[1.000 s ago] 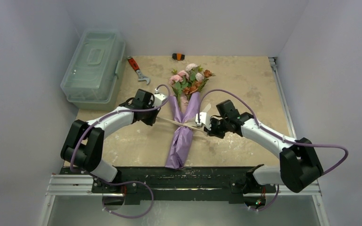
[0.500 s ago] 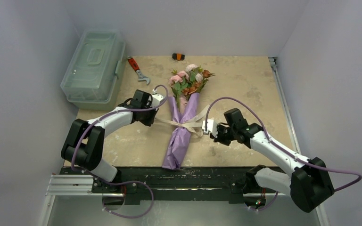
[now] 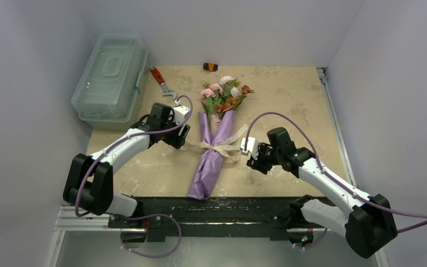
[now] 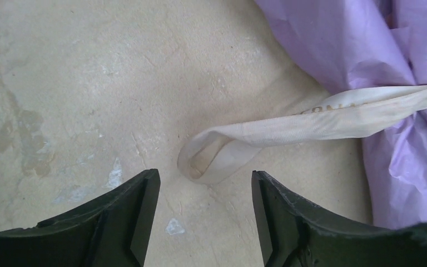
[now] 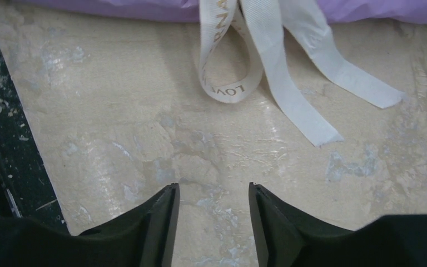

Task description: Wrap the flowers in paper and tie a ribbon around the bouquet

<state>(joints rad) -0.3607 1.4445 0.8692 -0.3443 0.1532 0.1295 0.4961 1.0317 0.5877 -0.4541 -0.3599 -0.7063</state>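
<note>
The bouquet point(image 3: 214, 142) lies mid-bench, blooms away from the arm bases, stem end near the front edge; its flowers point(image 3: 224, 94) fan out of the lilac paper point(image 3: 207, 167), which is pinched at the waist where the ribbon point(image 3: 217, 147) is knotted, so the roll stays shut; one loop lies flat left of the bouquet and one loop with two loose tails lies right of it, which reads as a finished bow. The left pincer point(image 4: 205, 183) stands just left of the bouquet, jaws well apart and holding nothing, the left loop on the bench point(image 3: 289, 100) just beyond its tips; the right pincer point(image 5: 214, 192), just right of the bouquet, is likewise parted and empty. Beyond the bouquet's left: one clear toolbox point(image 3: 110, 78), one red-handled wrench point(image 3: 161, 80); behind the blooms, one small black-and-orange object point(image 3: 210, 67).
</note>
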